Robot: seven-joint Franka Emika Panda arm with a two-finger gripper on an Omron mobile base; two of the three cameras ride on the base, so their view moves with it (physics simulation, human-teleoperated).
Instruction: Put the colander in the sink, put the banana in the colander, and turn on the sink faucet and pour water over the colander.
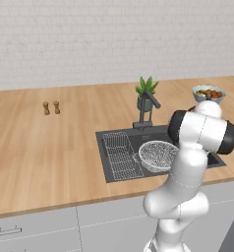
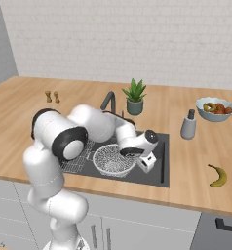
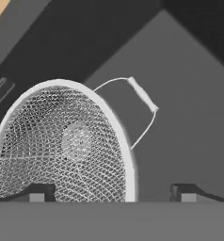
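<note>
The silver mesh colander [image 1: 158, 155] [image 2: 113, 160] [image 3: 62, 146] sits in the dark grey sink [image 1: 138, 138] [image 2: 159, 161] [image 3: 189, 117], to the right of the wire rack [image 1: 120, 155]. My gripper [image 2: 146, 163] [image 3: 111, 193] is low over the basin at the colander's right side and is open. Its two tips stand wide apart, one over the mesh and one outside the rim, near the wire side handle [image 3: 143, 94]. The yellow banana [image 2: 219, 176] lies on the counter far right of the sink. The dark faucet [image 1: 147, 106] [image 2: 108, 101] stands behind the basin.
A potted plant [image 1: 147, 91] [image 2: 134, 95] stands behind the sink. A fruit bowl [image 1: 208, 93] [image 2: 215, 108] and a grey dispenser [image 2: 188, 125] are at the right. Two small shakers [image 1: 51, 108] [image 2: 52, 96] stand far left. My arm's elbow hangs over the counter's front edge.
</note>
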